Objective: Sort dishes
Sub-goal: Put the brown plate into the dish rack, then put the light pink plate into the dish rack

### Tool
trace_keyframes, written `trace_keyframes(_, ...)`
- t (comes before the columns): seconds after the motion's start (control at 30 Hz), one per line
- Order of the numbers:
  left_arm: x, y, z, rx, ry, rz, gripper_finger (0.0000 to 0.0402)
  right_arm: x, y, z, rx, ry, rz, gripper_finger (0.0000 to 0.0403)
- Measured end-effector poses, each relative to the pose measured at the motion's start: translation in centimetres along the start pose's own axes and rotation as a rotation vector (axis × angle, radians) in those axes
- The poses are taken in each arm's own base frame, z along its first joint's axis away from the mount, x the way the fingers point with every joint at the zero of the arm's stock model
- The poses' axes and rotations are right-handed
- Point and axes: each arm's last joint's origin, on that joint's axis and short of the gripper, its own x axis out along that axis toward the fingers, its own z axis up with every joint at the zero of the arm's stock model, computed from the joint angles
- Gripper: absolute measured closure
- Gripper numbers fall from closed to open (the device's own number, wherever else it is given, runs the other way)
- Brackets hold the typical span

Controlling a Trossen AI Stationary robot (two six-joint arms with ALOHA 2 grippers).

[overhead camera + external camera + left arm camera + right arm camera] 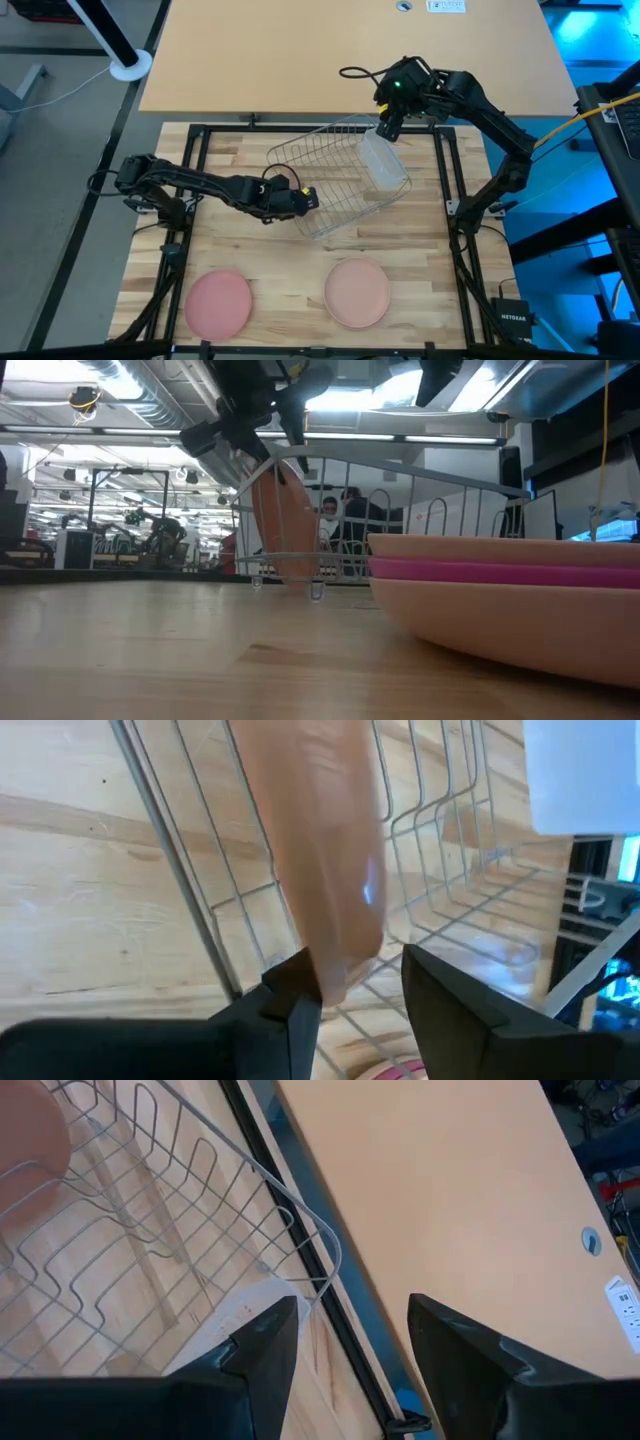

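The silver wire rack (335,180) fills the middle of the wooden table (230,250), with a tan-brown plate (330,870) standing upright between its wires. The left gripper (355,990) sits at that plate's edge, fingers apart around it. A clear plastic cup (383,163) blocks the rack's far right side (right gripper (385,125) above it). The magenta-pink plate (218,302) and pale peach plate (357,292) lie along the near edge, with bare wood between them.

We see a wooden bench (300,260). On it the wire rack (335,185) sits just beside the left gripper (312,198); the pink plate (218,302) and peach plate (357,292) lie well apart from it.
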Motion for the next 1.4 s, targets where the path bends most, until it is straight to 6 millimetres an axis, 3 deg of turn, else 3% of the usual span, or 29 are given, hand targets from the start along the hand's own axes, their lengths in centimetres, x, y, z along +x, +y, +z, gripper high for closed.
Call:
trace_keyframes(0.3,-2.7,0.8,1.1,0.062,-0.002,0.034,0.027,0.0,0.1,-0.4,-0.045,0.036,0.002,0.0206)
trace_keyframes(0.47,-5.1,1.3,1.8,0.087,0.012,0.026,0.027,0.0,0.1,-0.4,-0.069,0.04,0.003,0.0206)
trace_keyframes(0.67,-9.1,2.0,1.9,0.278,0.135,-0.059,0.027,0.2,-0.7,-0.7,-0.047,0.057,-0.006,0.0206)
trace_keyframes(0.83,-11.9,3.5,0.5,0.445,0.313,-0.077,0.027,0.5,-1.5,-1.0,-0.015,0.064,0.014,0.0206)
trace_keyframes(0.93,-12.8,4.9,-0.9,0.49,0.384,-0.004,0.027,0.5,-1.5,-1.2,-0.014,0.076,0.047,0.0206)
trace_keyframes(1.2,-13.9,8.3,-3.6,0.635,0.483,0.255,0.027,0.8,-1.1,-1.4,-0.023,0.083,0.134,0.0206)
trace_keyframes(1.4,-13.7,10.0,-5.2,0.745,0.498,0.306,0.027,0.9,-0.7,-1.4,0.001,0.072,0.236,0.0206)
